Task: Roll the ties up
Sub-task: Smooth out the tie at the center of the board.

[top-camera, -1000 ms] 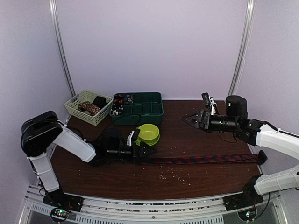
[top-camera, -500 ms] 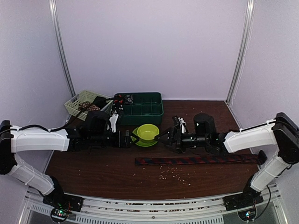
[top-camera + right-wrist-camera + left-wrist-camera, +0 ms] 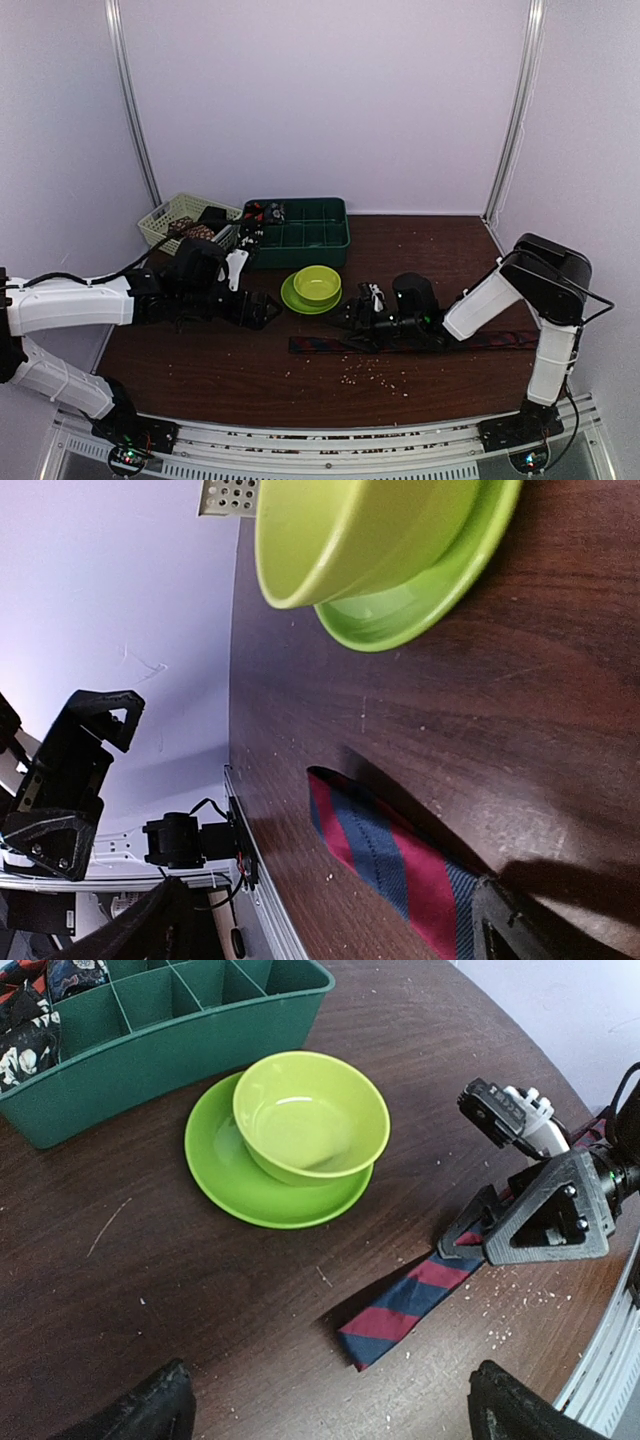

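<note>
Left wrist view: left gripper point(image 3: 330, 1415) and right gripper point(image 3: 320, 925) are held spread wide; striped tie point(image 3: 405, 1298) is laid flat under the latter

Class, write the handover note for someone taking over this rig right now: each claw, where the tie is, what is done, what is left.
Left claw: open, empty, hovering over bare table beside the lime plate.
Right claw: open, low over the striped tie close to the end nearest the bowl. The tie runs between its fingers and is not gripped.
Tie: flat and unrolled along the front of the table, in front of the lime bowl, which sits on the plate.
Done: no rolling on this tie.
Left: probably close on the tie's end, roll it up, then set it down.
</note>
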